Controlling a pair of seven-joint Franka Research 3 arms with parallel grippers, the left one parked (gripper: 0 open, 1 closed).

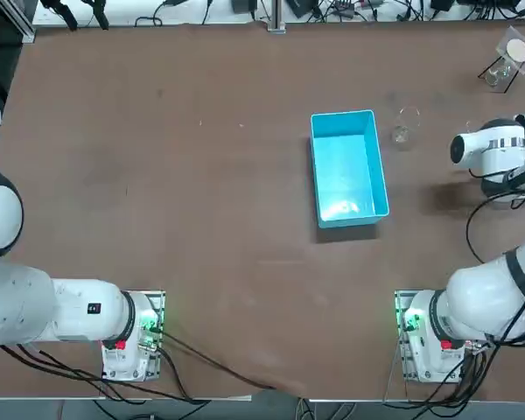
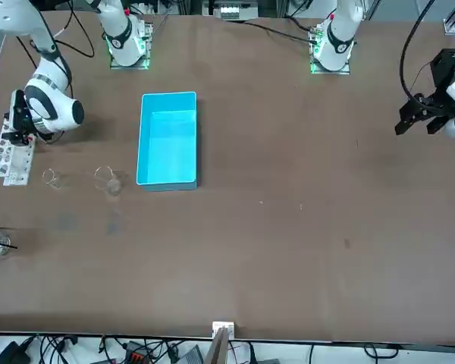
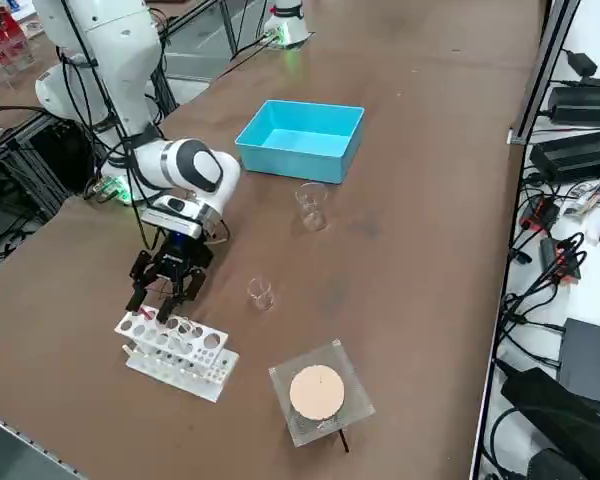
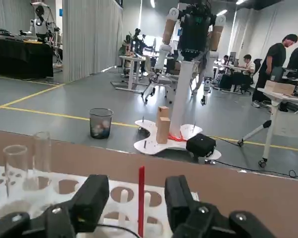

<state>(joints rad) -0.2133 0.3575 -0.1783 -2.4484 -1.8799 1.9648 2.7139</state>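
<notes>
Right claw [image 4: 137, 191] hovering spread over white tube rack [image 3: 185, 365] near the table [image 3: 410, 200] edge, my right side. Thin red stick [image 4: 141, 196] standing upright between my fingers [image 4: 92, 194], gaps showing either side.

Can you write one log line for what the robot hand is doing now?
right gripper: open, just above test tube rack | in its gap: thin red stick, untouched | nearby: small glass beaker
</notes>
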